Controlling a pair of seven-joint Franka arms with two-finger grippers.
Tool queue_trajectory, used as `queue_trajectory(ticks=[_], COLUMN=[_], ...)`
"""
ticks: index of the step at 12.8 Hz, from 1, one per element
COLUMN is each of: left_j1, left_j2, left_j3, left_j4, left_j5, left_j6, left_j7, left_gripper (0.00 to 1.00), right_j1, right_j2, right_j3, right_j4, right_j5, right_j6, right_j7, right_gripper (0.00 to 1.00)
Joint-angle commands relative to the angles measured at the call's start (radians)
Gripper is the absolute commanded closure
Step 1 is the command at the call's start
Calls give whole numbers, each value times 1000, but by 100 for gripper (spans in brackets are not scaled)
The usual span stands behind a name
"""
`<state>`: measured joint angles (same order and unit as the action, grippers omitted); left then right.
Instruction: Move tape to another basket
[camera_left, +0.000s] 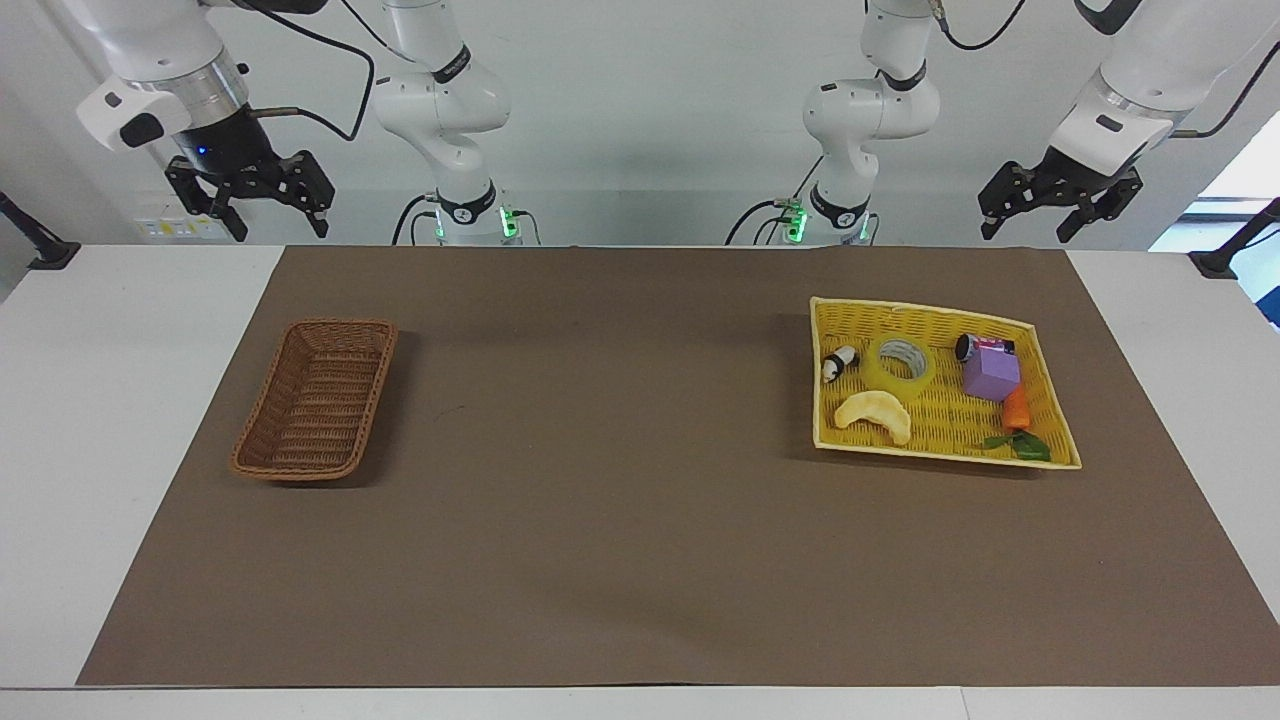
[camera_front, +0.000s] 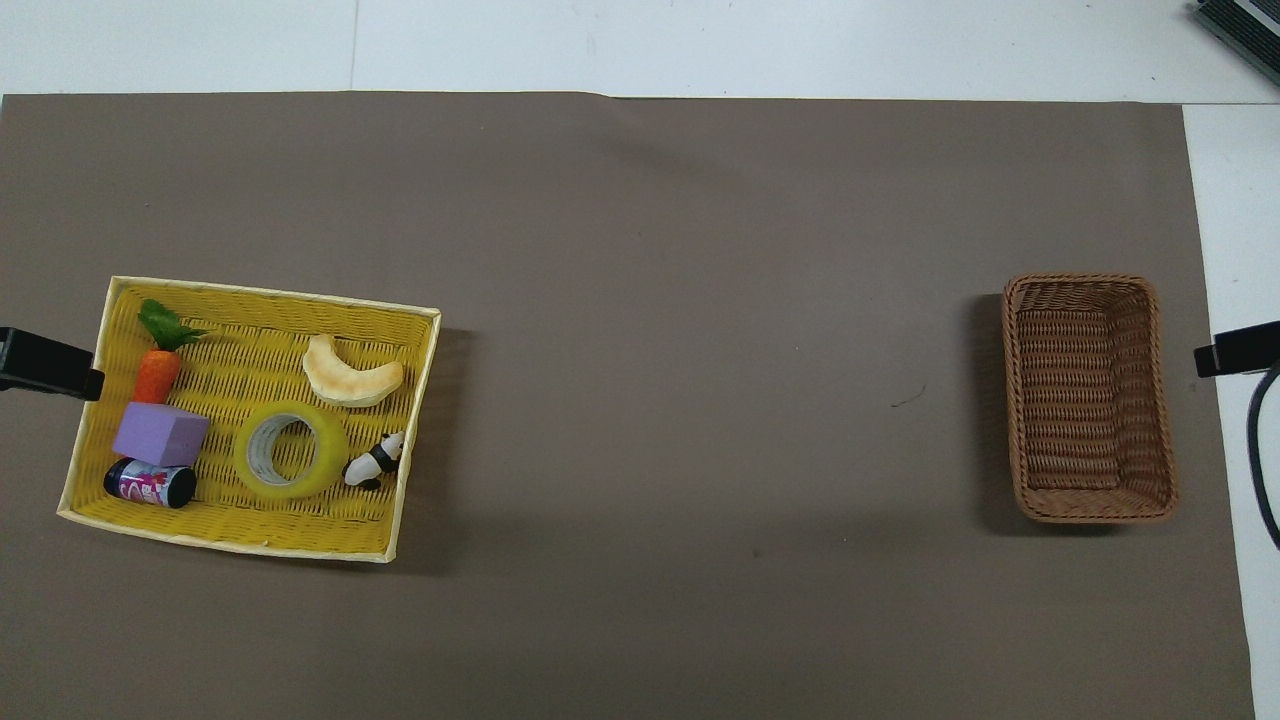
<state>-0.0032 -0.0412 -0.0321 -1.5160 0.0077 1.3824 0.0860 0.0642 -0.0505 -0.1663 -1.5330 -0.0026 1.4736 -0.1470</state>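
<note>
Lying flat, hole upward, the tape (camera_front: 291, 449) sits in the yellow basket (camera_front: 260, 296) at the left arm's end of the desk (camera_left: 100, 400). Just beside it, toward the middle of the desk, is a small panda figure (camera_front: 373, 462); a pale crescent toy (camera_front: 350, 374) lies farther from the robots than the tape. A purple block (camera_front: 160, 433) rests beside the tape toward the desk's end, with a dark can (camera_front: 150, 483) touching it on the robots' side and a toy carrot (camera_front: 157, 370) farther out.

The brown wicker basket (camera_left: 315, 398) stands well apart, at the right arm's end of the brown mat (camera_left: 620, 500); nothing lies in it.

Left claw (camera_left: 1058, 205) hangs in the air above the desk's end by the yellow basket, its fingers apart and holding nothing. Right claw (camera_left: 250, 195) hangs likewise at its own end, fingers apart, holding nothing. Neither claw touches any object.
</note>
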Motion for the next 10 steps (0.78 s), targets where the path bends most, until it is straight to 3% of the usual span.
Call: queue_trajectory(ticks=[1, 10], left_j1=[-5, -3], left_j2=[-29, -28], left_j3=[8, 8], left_j4=[-18, -18], left_j5=[-12, -12], left_j6=[-28, -28], left_j7=[21, 8], left_gripper=[0, 0], right_j1=[0, 0], right_j2=[-8, -8], right_j3=[2, 2], right_j4=[-10, -10], right_j5=[-14, -14], right_j6=[14, 14], right_j7=[-17, -17], right_gripper=[0, 0])
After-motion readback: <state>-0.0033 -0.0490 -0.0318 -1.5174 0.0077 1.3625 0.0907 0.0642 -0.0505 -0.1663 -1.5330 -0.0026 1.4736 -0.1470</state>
